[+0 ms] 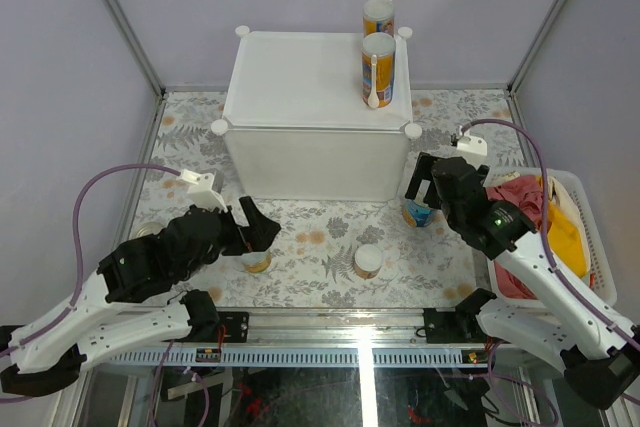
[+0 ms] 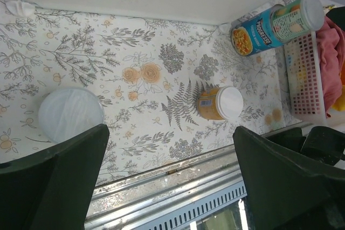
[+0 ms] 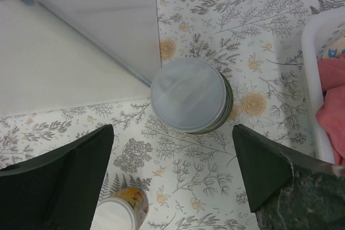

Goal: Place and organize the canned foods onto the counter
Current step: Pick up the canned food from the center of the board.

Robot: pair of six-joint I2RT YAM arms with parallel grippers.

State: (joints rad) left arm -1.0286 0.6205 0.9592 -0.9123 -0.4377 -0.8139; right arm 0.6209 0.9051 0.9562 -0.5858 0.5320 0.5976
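Floral worktop [image 1: 320, 237] carries the white cabinet [image 1: 300, 77]; two tall yellow-orange cans [image 1: 378, 69] stand at its far right corner, leaving room alongside. Right end effector [image 3: 172, 127], fingers spread and empty, hangs over the blue-labelled soup can [image 3: 188, 95] beside the cabinet's near right corner, seemingly aligned to grasp. Left end effector [image 2: 171, 130], likewise spread and empty, hovers by a white-lidded can [image 2: 70, 114]; a short orange can [image 2: 218, 102] waits nearby.

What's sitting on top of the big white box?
Two tall yellow-orange cans, near the white box's far right corner: a front can and a back can. The front can hides the back can's bottom.
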